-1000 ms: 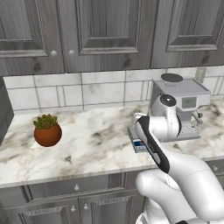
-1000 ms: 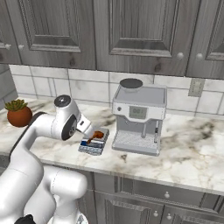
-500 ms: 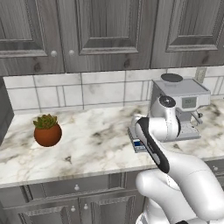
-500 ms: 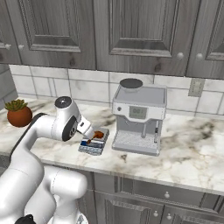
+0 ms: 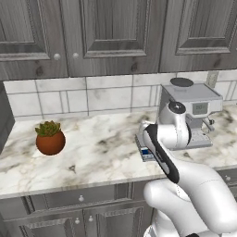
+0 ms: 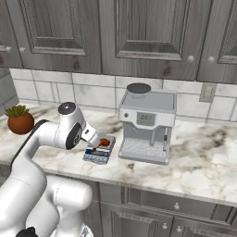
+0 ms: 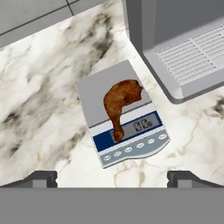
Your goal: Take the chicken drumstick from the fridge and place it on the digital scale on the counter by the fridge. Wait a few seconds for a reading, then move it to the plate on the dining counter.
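Orange-brown and glossy, the chicken drumstick point(image 7: 121, 105) lies flat on the digital scale point(image 7: 122, 114), its thick meaty end toward the far side and its thin bone end reaching over the blue-and-white panel. We judge it light, fairly firm in the meat but rounded and probably slippery. We would take it across the thick part, where the fingers have the most to bite on; the bone end looks too thin to hold steadily. The hand point(image 7: 112, 177) hangs above the scale with its fingertips point(image 7: 41, 178) spread wide and nothing between them.

From the hand view we get the drumstick's whole outline and how it sits on the scale. In the right base view the drumstick point(image 6: 103, 142) shows partly behind the arm, beside the coffee machine point(image 6: 147, 122) on the bench point(image 6: 203, 159). Over in the left base view the arm covers most of the scale point(image 5: 144, 149), but a potted plant point(image 5: 49, 137) stands well to the left.
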